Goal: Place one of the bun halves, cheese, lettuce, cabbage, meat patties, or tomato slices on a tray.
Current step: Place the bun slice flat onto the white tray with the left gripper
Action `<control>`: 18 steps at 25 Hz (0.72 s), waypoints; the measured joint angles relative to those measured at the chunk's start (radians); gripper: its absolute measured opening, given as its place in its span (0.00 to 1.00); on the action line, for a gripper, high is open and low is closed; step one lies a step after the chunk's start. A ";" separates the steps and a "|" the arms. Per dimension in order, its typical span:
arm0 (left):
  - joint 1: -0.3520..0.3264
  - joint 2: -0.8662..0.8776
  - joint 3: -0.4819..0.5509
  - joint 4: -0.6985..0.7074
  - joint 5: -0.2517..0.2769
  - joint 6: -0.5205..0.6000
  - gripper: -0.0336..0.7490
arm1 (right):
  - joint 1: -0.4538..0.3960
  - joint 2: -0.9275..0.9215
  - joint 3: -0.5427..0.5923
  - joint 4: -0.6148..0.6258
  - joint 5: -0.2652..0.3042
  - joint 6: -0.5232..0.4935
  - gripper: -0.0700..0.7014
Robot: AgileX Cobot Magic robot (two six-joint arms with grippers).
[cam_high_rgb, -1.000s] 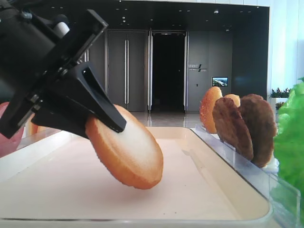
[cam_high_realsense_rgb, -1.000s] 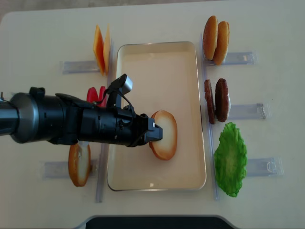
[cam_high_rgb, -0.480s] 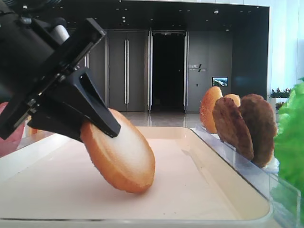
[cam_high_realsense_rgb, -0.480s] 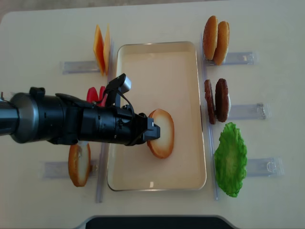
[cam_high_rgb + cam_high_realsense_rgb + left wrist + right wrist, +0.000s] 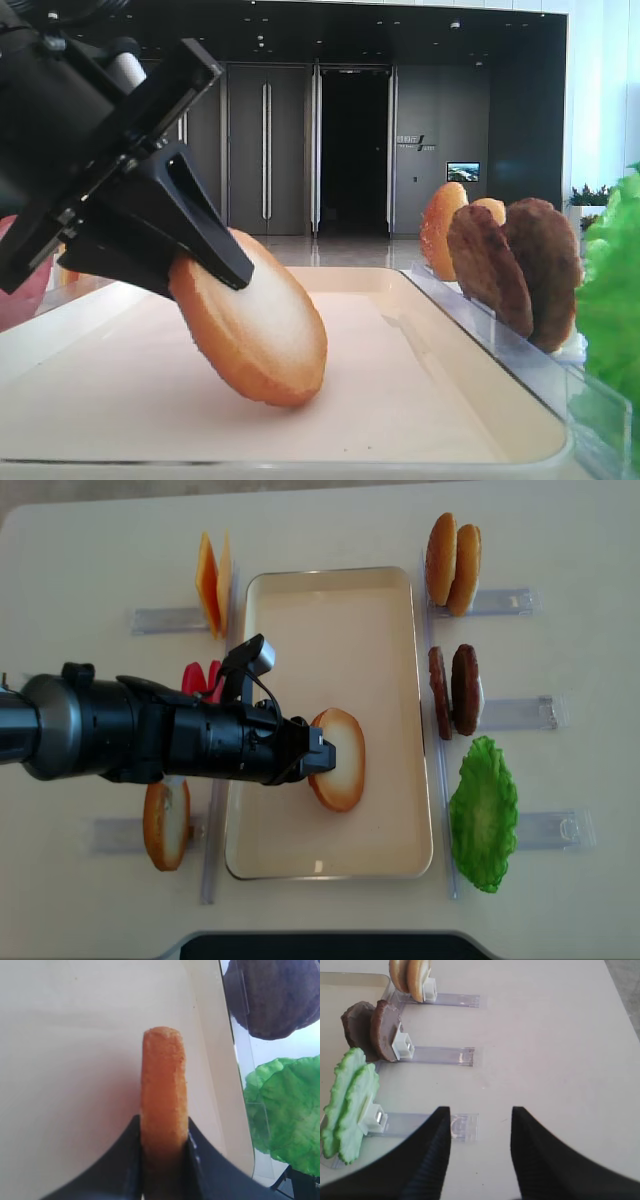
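Left claw (image 5: 318, 760) gripping bun half (image 5: 340, 760) (tilted), seemingly touching tray (image 5: 330, 590).

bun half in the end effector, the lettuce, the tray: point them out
bun half (image 5: 340, 759), overhead view, pale flat face
lettuce (image 5: 484, 815), overhead view, middle of leaf
tray (image 5: 330, 610), overhead view, bare floor

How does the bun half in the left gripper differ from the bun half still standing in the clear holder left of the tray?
The gripped golden-brown bun half leans tilted over the cream rectangular tray; the racked golden-brown bun half stands on edge in its clear plastic holder outside it. The first is pinched by the shut left gripper; the second is untouched. The first shows a pale flat face. Both are round and similar in size.
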 joint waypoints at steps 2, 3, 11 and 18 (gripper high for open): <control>0.000 0.000 0.000 0.000 0.000 -0.010 0.22 | 0.000 0.000 0.000 0.000 0.000 0.000 0.49; 0.000 0.000 0.000 0.000 -0.001 -0.012 0.22 | 0.000 0.000 0.000 0.000 0.000 0.000 0.49; 0.000 0.000 0.000 0.003 -0.012 -0.052 0.22 | 0.000 0.000 0.000 0.000 0.000 0.000 0.49; 0.000 0.000 0.000 0.009 -0.016 -0.069 0.31 | 0.000 0.000 0.000 0.000 0.000 0.000 0.49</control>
